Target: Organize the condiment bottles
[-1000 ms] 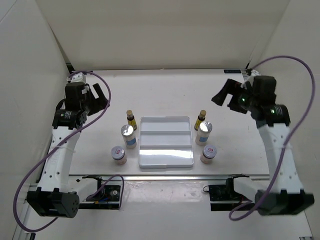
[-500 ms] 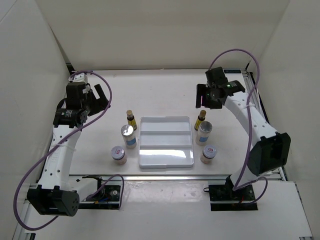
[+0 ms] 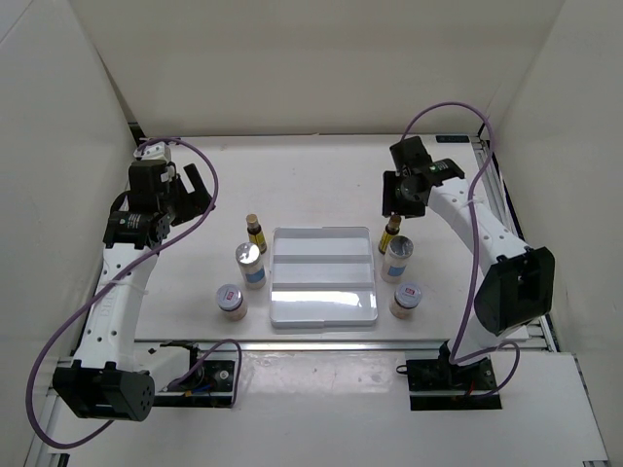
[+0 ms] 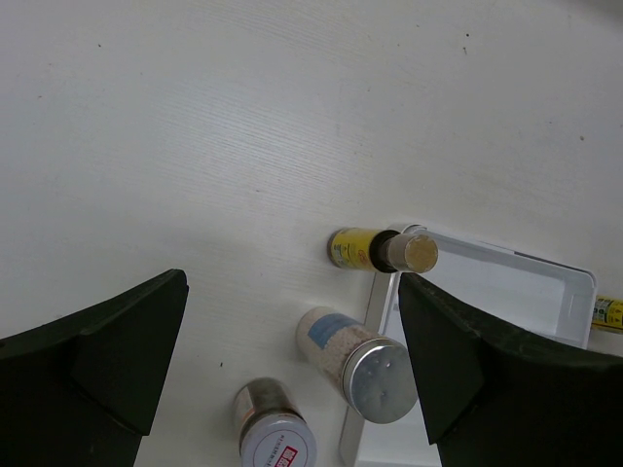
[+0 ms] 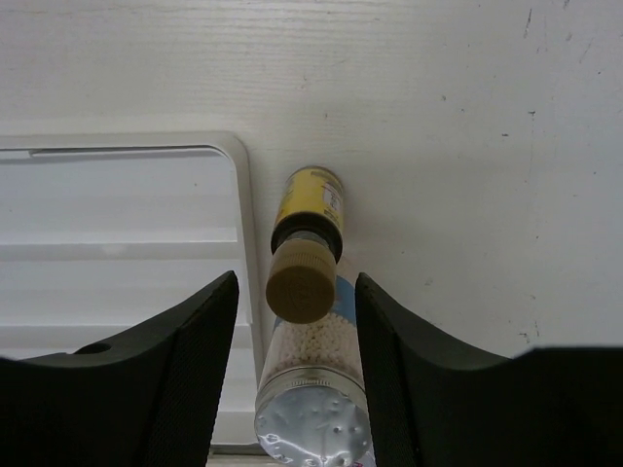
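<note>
At the near side, a short pinkish jar with a silver lid (image 3: pixel 231 300) is seen left of the white stepped plastic tray (image 3: pixel 323 309). A matching pinkish jar (image 3: pixel 406 298) is seen right of it, both on the white surface (image 3: pixel 321 180). Just beyond them stand two taller bottles with silver caps, the left white bottle (image 3: pixel 250 264) and the right white bottle (image 3: pixel 396 257). Further back, the left slim amber-yellow bottle with a tan cap (image 3: pixel 255 232) is left untouched.

And there's the change: the right arm (image 3: pixel 474 226), further out to the right a second ago, has been swung in over the right amber-yellow bottle (image 5: pixel 308 209). The right fingers (image 5: pixel 185 379) are held apart, one each side of its cap, with no contact seen. Nothing has been placed in the tray yet, and all six bottles are found outside it. A grasp on that bottle is judged to be next. The left fingers (image 4: pixel 107 341) are spread wide too, holding nothing, above the far-left surface.
</note>
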Tool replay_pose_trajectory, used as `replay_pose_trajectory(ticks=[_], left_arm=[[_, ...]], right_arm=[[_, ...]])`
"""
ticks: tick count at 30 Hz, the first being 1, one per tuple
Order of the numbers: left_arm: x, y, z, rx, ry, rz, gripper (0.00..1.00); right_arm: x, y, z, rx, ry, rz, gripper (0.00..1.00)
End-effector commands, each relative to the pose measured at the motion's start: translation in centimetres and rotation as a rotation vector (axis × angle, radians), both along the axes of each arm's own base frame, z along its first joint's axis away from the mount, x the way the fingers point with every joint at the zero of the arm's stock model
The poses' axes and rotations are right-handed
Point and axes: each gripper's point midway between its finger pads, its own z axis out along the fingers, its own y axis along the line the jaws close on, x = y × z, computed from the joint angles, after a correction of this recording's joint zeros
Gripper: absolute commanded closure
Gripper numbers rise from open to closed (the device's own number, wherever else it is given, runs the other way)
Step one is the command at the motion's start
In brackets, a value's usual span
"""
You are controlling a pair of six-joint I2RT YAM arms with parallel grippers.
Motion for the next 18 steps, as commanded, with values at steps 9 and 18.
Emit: replay_pose_trajectory(ticks=[9,18], left_arm=[[-0.3,0.0,0.5,0.006,-0.017,-0.004,0.00],[-0.3,0.0,0.5,0.006,-0.017,-0.004,0.00]], right_arm=[[-0.4,-0.4,-2.4,-0.034,0.063,-0.032,0.55],[0.1,-0.8,1.7,-0.104,-0.077,-0.048,0.85]])
